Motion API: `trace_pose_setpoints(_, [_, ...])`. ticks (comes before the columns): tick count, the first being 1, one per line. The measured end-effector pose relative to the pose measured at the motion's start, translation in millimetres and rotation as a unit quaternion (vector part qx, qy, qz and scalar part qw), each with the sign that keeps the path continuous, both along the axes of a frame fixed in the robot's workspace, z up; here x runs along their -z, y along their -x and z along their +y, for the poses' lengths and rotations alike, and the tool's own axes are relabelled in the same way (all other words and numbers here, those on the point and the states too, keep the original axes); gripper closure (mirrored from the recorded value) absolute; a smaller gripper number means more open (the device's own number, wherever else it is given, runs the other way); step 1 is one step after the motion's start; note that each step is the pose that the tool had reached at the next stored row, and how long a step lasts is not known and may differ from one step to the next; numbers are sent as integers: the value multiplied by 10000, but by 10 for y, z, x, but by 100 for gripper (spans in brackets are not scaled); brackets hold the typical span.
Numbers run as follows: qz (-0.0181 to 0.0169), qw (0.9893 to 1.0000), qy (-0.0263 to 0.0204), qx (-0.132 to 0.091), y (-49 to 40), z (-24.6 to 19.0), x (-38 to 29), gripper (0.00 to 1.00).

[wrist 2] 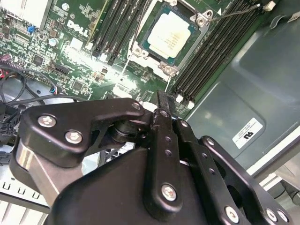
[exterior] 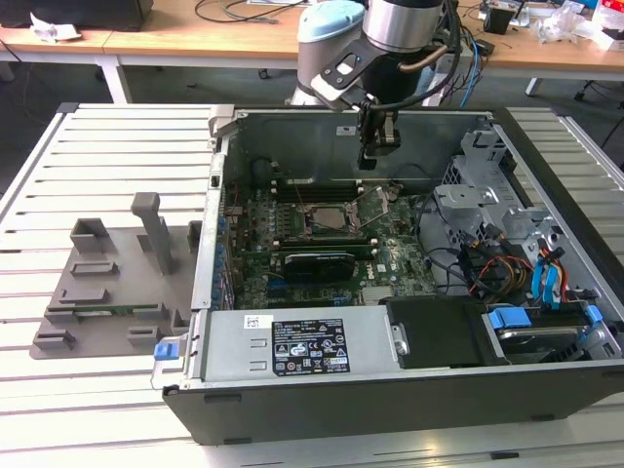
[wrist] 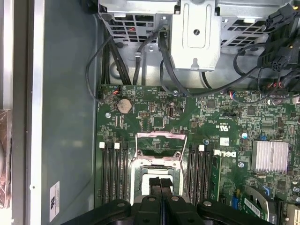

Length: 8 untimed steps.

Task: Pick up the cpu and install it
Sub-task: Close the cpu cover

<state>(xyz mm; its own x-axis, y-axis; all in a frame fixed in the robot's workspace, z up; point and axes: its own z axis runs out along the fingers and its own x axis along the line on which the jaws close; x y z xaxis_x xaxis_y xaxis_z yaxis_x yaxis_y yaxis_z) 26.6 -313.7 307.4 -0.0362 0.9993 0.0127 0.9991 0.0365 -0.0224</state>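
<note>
Second wrist view: jaws clenched together on nothing, clear of the socketed cpu (wrist 2: 168, 35).

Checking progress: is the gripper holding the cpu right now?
No: in the second wrist view the cpu sits in its socket on the board, apart from the shut, empty gripper.

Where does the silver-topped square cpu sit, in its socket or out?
In: the silver-topped square cpu lies flat within the socket frame, uncovered.
</note>
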Motion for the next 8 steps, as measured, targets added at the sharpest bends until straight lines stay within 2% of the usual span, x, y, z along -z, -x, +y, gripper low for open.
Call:
trace_pose_setpoints(4, [-1, 10000, 0, -1, -79, 1, 15, 89])
trace_pose_setpoints(8, [3, 10000, 1, -1, -113, 1, 59, 89])
